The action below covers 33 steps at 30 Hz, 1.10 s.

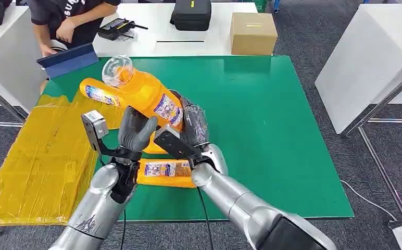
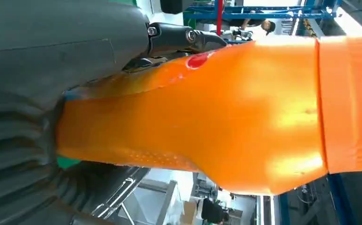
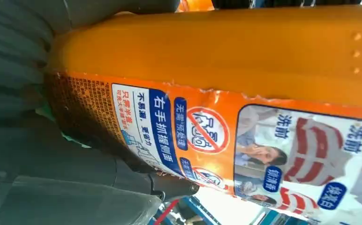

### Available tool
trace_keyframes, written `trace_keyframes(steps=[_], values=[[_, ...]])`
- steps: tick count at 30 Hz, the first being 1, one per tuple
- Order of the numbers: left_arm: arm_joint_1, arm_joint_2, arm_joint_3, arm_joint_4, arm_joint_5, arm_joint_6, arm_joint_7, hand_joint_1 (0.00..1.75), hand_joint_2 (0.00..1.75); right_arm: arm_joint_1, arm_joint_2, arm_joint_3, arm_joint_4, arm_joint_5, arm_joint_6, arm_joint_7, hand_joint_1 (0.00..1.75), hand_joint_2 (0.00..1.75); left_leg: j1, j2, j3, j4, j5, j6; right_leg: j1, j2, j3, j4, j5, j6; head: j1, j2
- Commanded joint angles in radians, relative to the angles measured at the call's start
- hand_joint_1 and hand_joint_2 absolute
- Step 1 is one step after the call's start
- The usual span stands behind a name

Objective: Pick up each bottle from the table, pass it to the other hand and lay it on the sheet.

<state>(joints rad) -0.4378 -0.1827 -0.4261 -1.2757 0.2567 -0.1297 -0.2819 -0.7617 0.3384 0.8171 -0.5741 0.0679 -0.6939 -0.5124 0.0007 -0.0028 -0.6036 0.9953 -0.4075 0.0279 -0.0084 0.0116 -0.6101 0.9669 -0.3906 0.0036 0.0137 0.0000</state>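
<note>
Both hands, left hand and right hand, are clasped on the raised orange bottle mid-handover, tilted toward eleven o'clock; the yellow sheet waits at nine.

My head camera looked forward and down from high on my body over the green table, my arms coming in from below. Each wrist camera sat close behind its own hand, turned on its side and pressed very near the orange bottle. All three views shared that bottle.
</note>
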Motion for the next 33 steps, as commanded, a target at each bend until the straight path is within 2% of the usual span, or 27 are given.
trace_keyframes(steps=[1,14,23,24,28,29,30,33], values=[[-0.094,-0.020,-0.028,0.103,-0.004,-0.005,-0.015,0.00,1.75,-0.003,0.011,0.246,0.071,0.027,0.029,0.035,1.75,1.75,0.000,-0.003,0.006,0.000,-0.003,-0.002,0.000,-0.005,0.007,0.000,-0.004,-0.001,0.000,0.000],[-0.079,-0.029,0.001,0.081,-0.013,0.007,-0.014,0.00,1.75,0.003,0.011,0.371,0.048,0.035,0.086,0.102,1.75,1.75,0.001,-0.002,0.003,0.000,-0.002,-0.002,0.001,-0.004,0.004,0.000,-0.003,0.000,0.000,0.000],[-0.068,-0.027,0.008,0.050,-0.014,0.014,-0.014,0.00,1.75,0.008,0.011,0.425,0.010,0.013,0.086,0.129,1.75,1.75,0.001,-0.002,0.002,0.001,-0.002,-0.002,0.001,-0.003,0.003,0.000,-0.002,-0.001,0.000,0.000],[-0.068,-0.028,0.007,0.052,-0.013,0.016,-0.013,0.49,1.75,0.008,0.011,0.428,0.003,0.013,0.083,0.133,1.75,1.75,0.000,-0.003,0.004,0.001,-0.003,-0.002,0.001,-0.004,0.005,0.001,-0.004,-0.001,0.000,0.000],[-0.068,-0.028,0.006,0.053,-0.013,0.016,-0.013,0.49,1.75,0.007,0.011,0.430,0.000,0.013,0.083,0.137,1.75,1.75,0.001,-0.002,0.002,0.001,-0.002,-0.002,0.001,-0.004,0.003,0.000,-0.003,-0.001,0.000,0.000],[-0.068,-0.027,0.006,0.053,-0.010,0.017,-0.014,1.69,1.75,0.006,0.011,0.433,-0.004,0.013,0.081,0.142,1.75,1.75,0.001,-0.003,0.003,0.001,-0.003,-0.002,0.001,-0.004,0.004,0.001,-0.004,-0.001,0.000,0.000],[-0.064,-0.028,0.007,0.050,-0.003,0.016,-0.017,1.75,1.75,0.006,0.011,0.435,-0.007,0.011,0.083,0.143,1.75,1.75,0.001,-0.002,0.001,0.001,-0.001,-0.002,0.001,-0.003,0.002,0.000,-0.002,0.000,0.000,0.000],[-0.046,-0.021,-0.001,0.028,0.005,0.014,-0.022,1.75,1.75,0.010,0.011,0.436,-0.015,0.006,0.083,0.150,1.75,1.75,0.001,-0.002,0.001,0.001,-0.001,-0.002,0.001,-0.003,0.002,0.000,-0.002,0.000,0.000,0.000]])
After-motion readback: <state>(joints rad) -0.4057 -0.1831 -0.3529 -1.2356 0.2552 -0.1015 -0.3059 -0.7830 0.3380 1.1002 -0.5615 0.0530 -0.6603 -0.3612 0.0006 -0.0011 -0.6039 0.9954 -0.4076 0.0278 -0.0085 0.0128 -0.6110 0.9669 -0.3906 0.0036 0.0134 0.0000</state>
